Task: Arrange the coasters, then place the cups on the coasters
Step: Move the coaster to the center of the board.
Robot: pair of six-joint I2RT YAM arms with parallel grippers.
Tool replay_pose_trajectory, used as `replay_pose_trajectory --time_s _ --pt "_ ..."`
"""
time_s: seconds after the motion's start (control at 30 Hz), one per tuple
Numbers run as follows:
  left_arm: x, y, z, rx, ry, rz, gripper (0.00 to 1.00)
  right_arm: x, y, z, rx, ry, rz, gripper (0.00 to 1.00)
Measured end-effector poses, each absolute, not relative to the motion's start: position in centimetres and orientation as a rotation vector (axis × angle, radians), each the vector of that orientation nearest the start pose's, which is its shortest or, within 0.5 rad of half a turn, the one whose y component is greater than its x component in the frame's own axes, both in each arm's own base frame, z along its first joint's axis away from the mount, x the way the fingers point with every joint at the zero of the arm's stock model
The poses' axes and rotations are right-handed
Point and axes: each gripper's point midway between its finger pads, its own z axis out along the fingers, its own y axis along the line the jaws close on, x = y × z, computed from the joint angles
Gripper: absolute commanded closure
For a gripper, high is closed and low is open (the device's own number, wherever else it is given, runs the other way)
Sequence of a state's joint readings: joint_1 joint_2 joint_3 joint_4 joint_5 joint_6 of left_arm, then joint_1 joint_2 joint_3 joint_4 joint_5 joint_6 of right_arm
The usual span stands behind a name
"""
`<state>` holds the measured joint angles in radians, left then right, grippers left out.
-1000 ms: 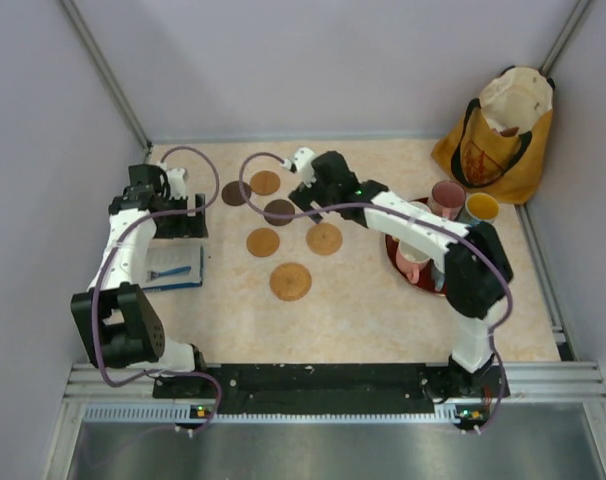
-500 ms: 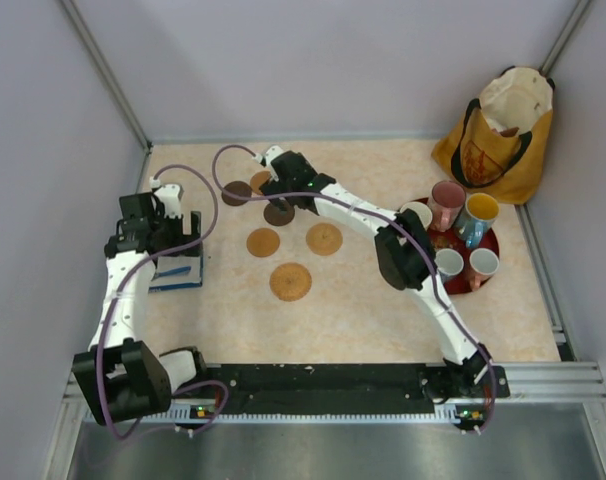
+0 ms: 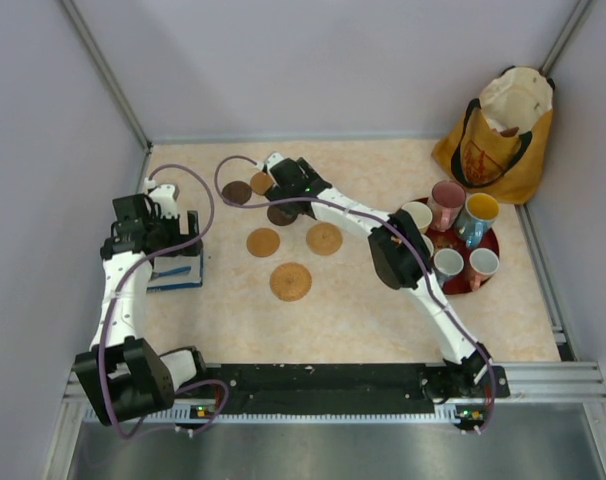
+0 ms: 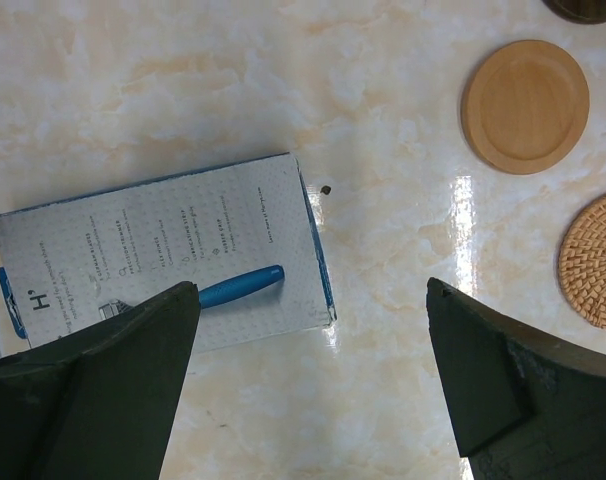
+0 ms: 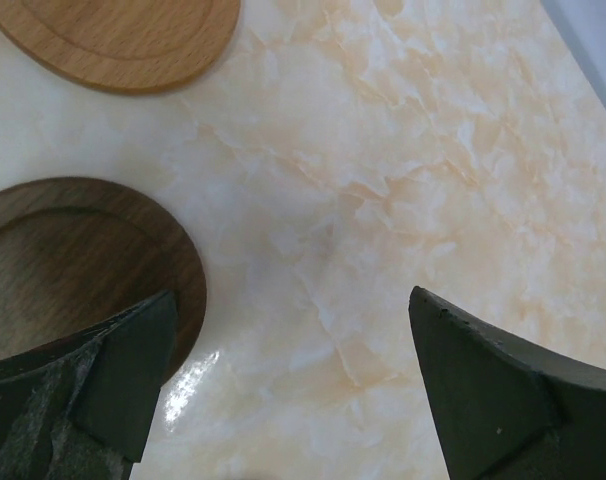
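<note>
Several round coasters lie at the table's middle-left: a dark one (image 3: 236,192), a tan one (image 3: 263,242), a woven one (image 3: 324,238) and a larger tan one (image 3: 291,281). My right gripper (image 3: 269,190) hangs open over the back of this group; in its wrist view the gripper (image 5: 293,300) frames bare table, with a dark coaster (image 5: 73,265) under its left finger and a tan coaster (image 5: 123,35) beyond. The cups stand on the red tray (image 3: 489,243): pink (image 3: 447,199), blue with yellow inside (image 3: 479,214), pale (image 3: 416,215), blue-grey (image 3: 448,264), another pink. My left gripper (image 3: 181,238) is open and empty.
A white and blue package (image 4: 163,250) with a blue pen-like tool (image 4: 239,287) lies under my left gripper (image 4: 313,300), at the table's left side. A yellow-orange bag (image 3: 501,135) stands in the back right corner. Walls close the table on three sides.
My right arm has come down and a little left over the back coasters, uncovering the cups. My left arm has drawn back slightly over the package.
</note>
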<state>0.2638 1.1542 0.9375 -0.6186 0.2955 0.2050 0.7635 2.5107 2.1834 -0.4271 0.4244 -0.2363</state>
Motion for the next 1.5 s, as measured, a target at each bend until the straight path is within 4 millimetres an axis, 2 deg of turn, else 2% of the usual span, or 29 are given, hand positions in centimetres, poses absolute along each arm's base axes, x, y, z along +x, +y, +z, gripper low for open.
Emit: replay_pose_trajectory --time_s 0.13,0.23,0.57,0.9,1.1,1.5 --pt "30.0 3.5 15.2 0.068 2.356 -0.149 0.01 51.3 36.6 5.9 -0.871 2.059 -0.224 0.01" --pt "30.1 3.4 15.1 0.072 2.351 -0.167 0.01 51.9 35.4 6.0 -0.844 2.062 -0.235 0.01" --pt "30.1 3.1 15.2 0.079 2.343 -0.196 0.01 54.7 27.5 6.2 -0.72 2.124 -0.353 0.01" --pt "30.1 3.1 15.2 0.078 2.337 -0.212 0.01 53.1 21.7 6.3 -0.723 2.182 -0.484 0.01" --pt "30.1 3.0 15.3 0.079 2.333 -0.227 0.01 51.9 19.0 6.3 -0.73 2.211 -0.558 0.01" --pt "30.1 2.9 15.4 0.079 2.328 -0.242 0.01 51.2 16.4 6.4 -0.709 2.238 -0.624 0.01"
